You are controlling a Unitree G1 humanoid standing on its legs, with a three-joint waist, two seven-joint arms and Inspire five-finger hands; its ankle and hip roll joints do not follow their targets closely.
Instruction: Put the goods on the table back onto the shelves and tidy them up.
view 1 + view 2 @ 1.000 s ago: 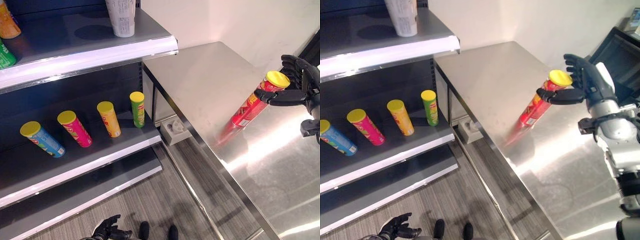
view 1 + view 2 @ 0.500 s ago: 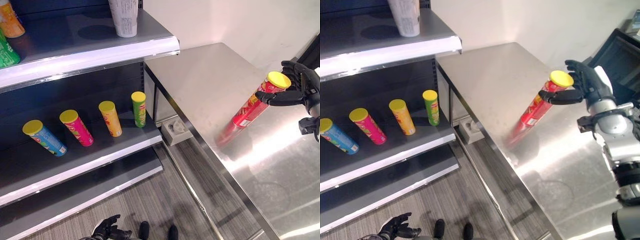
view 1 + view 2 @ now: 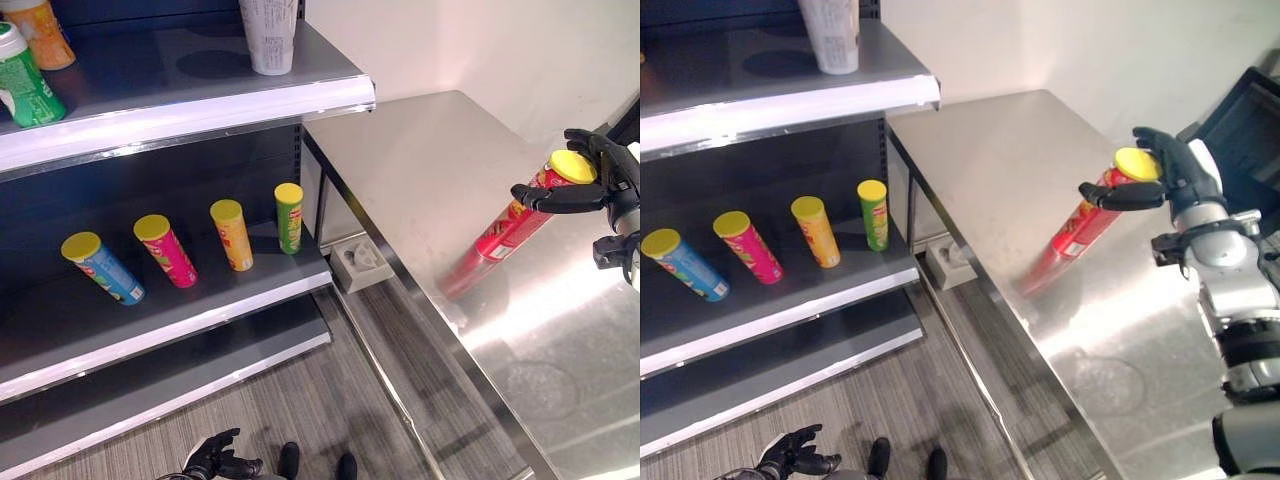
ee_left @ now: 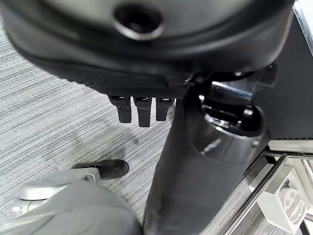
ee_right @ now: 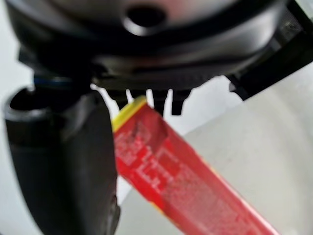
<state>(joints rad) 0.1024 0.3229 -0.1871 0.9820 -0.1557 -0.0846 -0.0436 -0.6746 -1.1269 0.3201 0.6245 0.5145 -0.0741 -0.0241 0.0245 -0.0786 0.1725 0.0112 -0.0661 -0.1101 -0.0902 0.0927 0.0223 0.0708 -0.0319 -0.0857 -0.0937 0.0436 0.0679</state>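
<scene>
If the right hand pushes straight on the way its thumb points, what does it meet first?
Probably nothing soon: the right hand, still open round the red tube with the yellow lid, points across the bare steel table toward the shelf unit. Depth is hard to judge.

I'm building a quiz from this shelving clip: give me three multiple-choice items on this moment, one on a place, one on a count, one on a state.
1. Where is the red can?
A. on the steel table, at the right hand
B. on the top shelf
C. on the floor

2. How many yellow-lidded cans stand on the lower shelf?
A. two
B. four
C. six

3. How do the right hand's fingers stand?
A. straight, away from the can
B. open round the can's top
C. flat on the table

Key: A, the can is on the table; B, blue, pink, orange, green; B, thumb and fingers stand open round the lid end.
</scene>
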